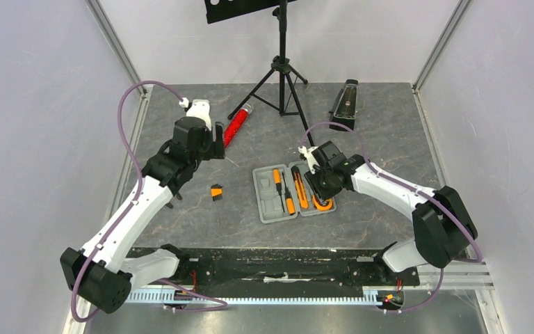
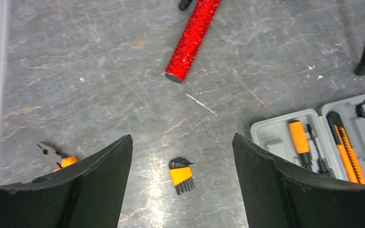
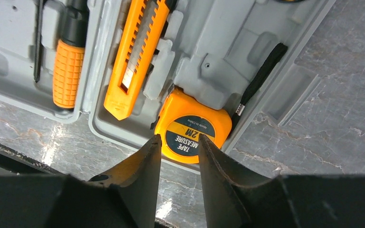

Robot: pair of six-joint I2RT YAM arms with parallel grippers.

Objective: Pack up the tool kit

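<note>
Top external: the grey case (image 1: 270, 206) lies open and flat between the arms. The right gripper (image 1: 320, 192) hangs right over its near right corner, where the tape measure (image 1: 324, 203) shows just past the fingertips. The left gripper (image 1: 216, 142) is up high and well apart from the case. The hex key set (image 1: 216, 191) lies loose on the table on the near side of its fingers.

Left wrist: my fingers stand wide open and hold nothing. The hex key set sits between them and below, orange holder towards me. What I take for the pliers (image 2: 58, 159) peeks out behind the left finger. The red cylinder (image 2: 193, 38) lies ahead of the tips and is not mine to pack. For the pickup I would drop straight down and close across the orange holder, not the thin key ends.

Right wrist: the fingers are parted only a little, with nothing between them. Their tips sit at the near edge of the tape measure, which rests in the case's corner recess beside the knife (image 3: 134, 52). I cannot tell whether it is fully seated. I would press gently on its face before lifting clear, keeping off the case wall so the case does not skid.
</note>
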